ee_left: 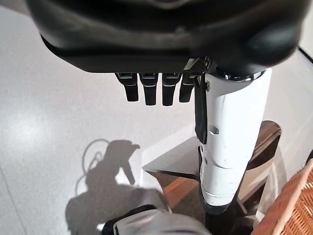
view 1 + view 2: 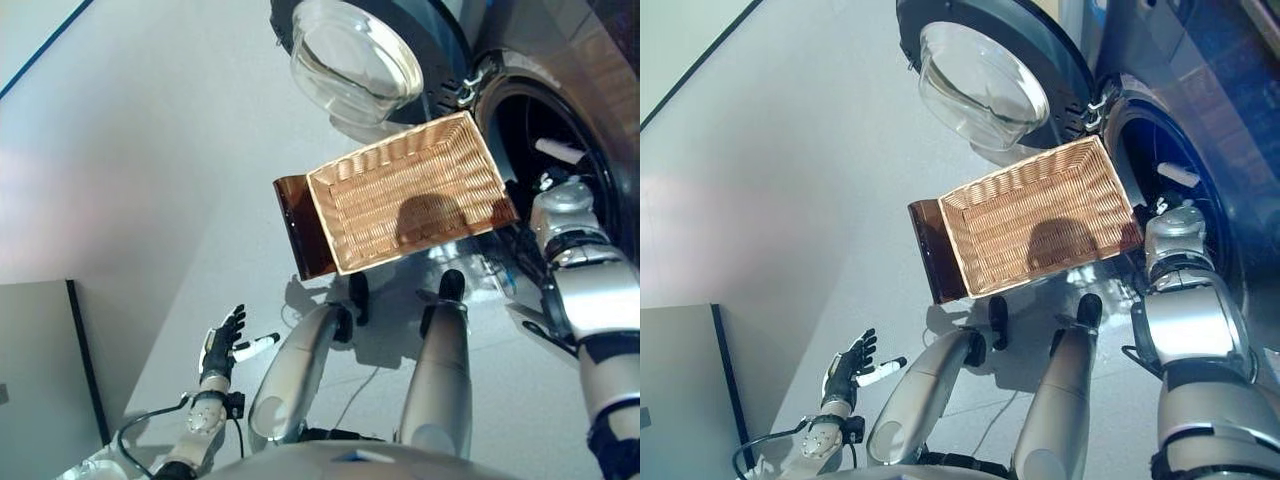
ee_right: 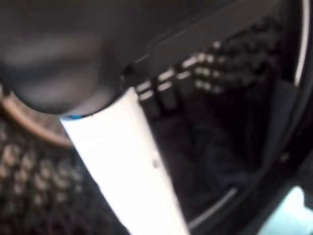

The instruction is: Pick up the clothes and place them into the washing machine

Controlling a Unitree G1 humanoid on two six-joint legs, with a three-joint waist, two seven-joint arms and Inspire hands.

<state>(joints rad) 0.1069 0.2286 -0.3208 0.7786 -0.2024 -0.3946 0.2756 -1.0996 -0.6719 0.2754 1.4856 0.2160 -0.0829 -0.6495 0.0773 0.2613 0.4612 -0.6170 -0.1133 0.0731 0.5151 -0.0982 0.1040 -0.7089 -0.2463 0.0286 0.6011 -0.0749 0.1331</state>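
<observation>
Two head views look steeply down from above, side by side, sharing the wicker basket [image 2: 410,195], the open washing machine door [image 2: 985,75] and the floor. The left wrist view looks along the left hand [image 1: 156,88], low over the floor. The right wrist view sits very close inside the dark drum [image 3: 230,98].

— Where's my left hand [image 2: 222,345]?

— I see it low at my left side, arm hanging down, fingers straight and relaxed, white-covered thumb sticking out sideways, holding nothing.

— And the right hand [image 3: 117,147]?

— My right arm reaches forward. Its wrist view shows the white thumb extended and the fingers [image 3: 161,90] straight, gripping nothing.
</observation>
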